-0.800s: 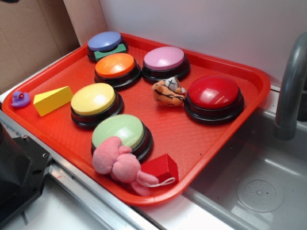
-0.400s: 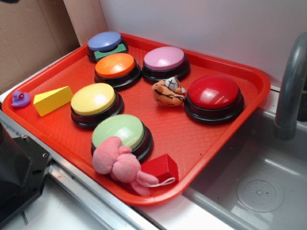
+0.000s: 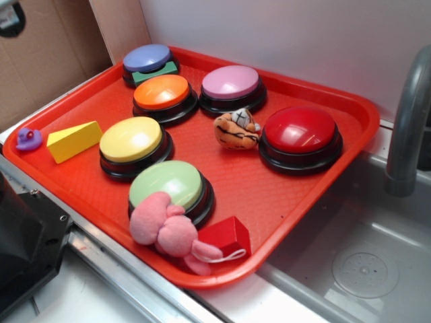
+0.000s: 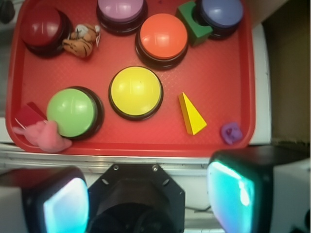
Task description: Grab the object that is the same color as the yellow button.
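The object, a small yellow wedge (image 3: pixel 74 140) (image 4: pixel 192 114), lies on the red tray (image 3: pixel 269 188) near its left edge. It sits apart from the yellow button (image 3: pixel 131 139) (image 4: pixel 136 91), a round dome on a black base. My gripper (image 4: pixel 148 199) hangs high above the tray's near edge, open, with its two pads wide apart and nothing between them. In the wrist view the wedge lies ahead of the right pad (image 4: pixel 231 194). In the exterior view only a dark bit of the arm (image 3: pixel 10 17) shows at the top left corner.
A purple toy (image 3: pixel 29 138) rests on the tray rim left of the wedge. Light green (image 3: pixel 166 184), orange (image 3: pixel 161 92), pink (image 3: pixel 231 81), blue (image 3: pixel 147 58) and red (image 3: pixel 300 129) buttons fill the tray. A tiger plush (image 3: pixel 236 129), pink plush (image 3: pixel 165 230), red block (image 3: pixel 227 237) and green block (image 3: pixel 156 73) lie among them. A faucet (image 3: pixel 411 114) stands right.
A dark part of the arm has come into the top left corner of the exterior view. Nothing on the tray has moved.
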You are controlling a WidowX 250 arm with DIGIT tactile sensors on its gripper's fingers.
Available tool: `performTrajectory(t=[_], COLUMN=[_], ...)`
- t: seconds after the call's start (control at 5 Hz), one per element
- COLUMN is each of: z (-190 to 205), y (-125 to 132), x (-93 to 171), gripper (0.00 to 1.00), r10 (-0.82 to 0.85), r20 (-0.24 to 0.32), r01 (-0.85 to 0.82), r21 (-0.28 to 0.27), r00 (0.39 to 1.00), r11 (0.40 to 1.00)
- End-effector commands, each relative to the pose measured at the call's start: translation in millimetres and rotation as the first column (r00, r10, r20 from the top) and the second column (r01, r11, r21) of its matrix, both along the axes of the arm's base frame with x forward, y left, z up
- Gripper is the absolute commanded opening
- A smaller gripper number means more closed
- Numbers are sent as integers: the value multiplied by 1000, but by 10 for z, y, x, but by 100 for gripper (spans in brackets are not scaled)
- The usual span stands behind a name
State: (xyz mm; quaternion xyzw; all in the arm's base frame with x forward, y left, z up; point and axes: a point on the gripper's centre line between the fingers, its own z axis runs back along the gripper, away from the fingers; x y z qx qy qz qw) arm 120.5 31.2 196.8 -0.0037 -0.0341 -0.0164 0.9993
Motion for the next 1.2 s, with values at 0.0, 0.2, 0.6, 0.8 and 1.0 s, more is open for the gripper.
performTrajectory(t=[0.0,0.2,0.6,0.8,1.0], z=[-564,-812,-1298,-1477,-1603], y=[496,654,761,747,724], x=[205,257,343,344,324], gripper=[100,100,100,100,100], r10=[-76,-119,-217,-244,-252], r20=[93,100,86,84,78], r01=[69,108,206,236,249], r21=[83,104,116,89,55], r00=[993,988,972,966,964], r11=[994,989,972,968,967])
